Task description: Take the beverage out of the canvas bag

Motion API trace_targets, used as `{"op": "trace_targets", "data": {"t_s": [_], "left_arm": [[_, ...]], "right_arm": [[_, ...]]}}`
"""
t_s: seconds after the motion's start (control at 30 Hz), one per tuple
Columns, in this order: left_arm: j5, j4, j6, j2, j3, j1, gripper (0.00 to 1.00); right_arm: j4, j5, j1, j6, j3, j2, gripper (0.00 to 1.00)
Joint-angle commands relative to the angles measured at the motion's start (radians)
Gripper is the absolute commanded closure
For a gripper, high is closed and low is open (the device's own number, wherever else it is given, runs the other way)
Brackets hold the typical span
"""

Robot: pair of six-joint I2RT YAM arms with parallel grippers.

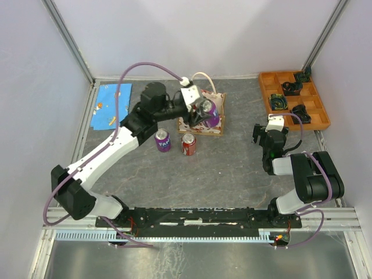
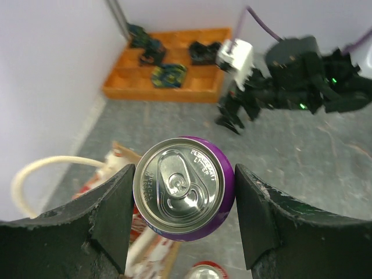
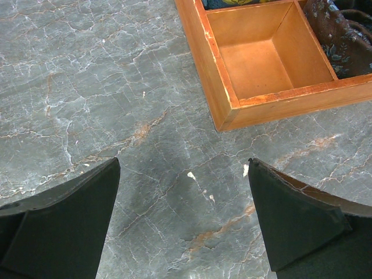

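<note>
My left gripper [image 1: 204, 110] is shut on a purple beverage can [image 1: 210, 114] and holds it just over the canvas bag [image 1: 216, 129], a tan tote with red-and-white sides and a cream handle [image 1: 204, 77]. In the left wrist view the can's silver top [image 2: 185, 187] sits between both fingers of the left gripper [image 2: 185, 200], with the bag [image 2: 150, 256] and its handle [image 2: 35, 168] below and to the left. My right gripper [image 1: 260, 135] is open and empty over bare table; it also shows in the right wrist view [image 3: 183, 197].
A purple can [image 1: 163, 140] and a red can [image 1: 189, 143] stand on the table in front of the bag; the red can's top shows in the left wrist view [image 2: 206, 272]. An orange compartment tray [image 1: 293, 99] holding dark items is at the back right. A blue sheet [image 1: 112, 104] lies at the back left.
</note>
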Motion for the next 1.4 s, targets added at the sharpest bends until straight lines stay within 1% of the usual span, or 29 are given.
{"op": "trace_targets", "data": {"t_s": [0.0,0.23,0.4,0.57,0.67,0.87,1.0,1.07,1.1,1.13,1.2,1.37], "left_arm": [[0.035,0.094,-0.037,0.051,-0.018,-0.052,0.97],[0.005,0.094,-0.014,0.188,-0.038,-0.093,0.97],[-0.032,0.074,0.023,0.292,-0.040,-0.100,0.97],[-0.029,0.077,0.046,0.371,-0.039,-0.100,0.97],[-0.031,0.090,0.029,0.398,-0.049,-0.100,0.97],[-0.040,0.175,0.022,0.418,-0.113,-0.100,0.97],[-0.043,0.178,0.021,0.434,-0.121,-0.100,0.93],[-0.036,0.172,0.019,0.435,-0.124,-0.100,0.88],[-0.034,0.170,0.017,0.434,-0.126,-0.100,0.84],[-0.032,0.166,0.017,0.432,-0.128,-0.100,0.74],[-0.031,0.154,0.018,0.426,-0.131,-0.100,0.56],[-0.037,0.109,0.038,0.408,-0.135,-0.100,0.30]], "right_arm": [[0.032,0.007,-0.003,0.006,0.017,-0.013,0.01],[0.032,0.006,-0.004,0.006,0.017,-0.013,0.01],[0.032,0.007,-0.004,0.006,0.017,-0.012,0.01],[0.032,0.007,-0.004,0.006,0.017,-0.012,0.01],[0.032,0.007,-0.003,0.006,0.017,-0.013,0.01],[0.032,0.007,-0.003,0.006,0.017,-0.012,0.01],[0.031,0.006,-0.003,0.005,0.017,-0.012,0.01],[0.032,0.007,-0.003,0.007,0.017,-0.012,0.01],[0.032,0.007,-0.003,0.006,0.017,-0.012,0.01],[0.032,0.007,-0.003,0.006,0.017,-0.012,0.01],[0.032,0.007,-0.003,0.006,0.017,-0.013,0.01],[0.032,0.007,-0.004,0.006,0.017,-0.012,0.01]]}}
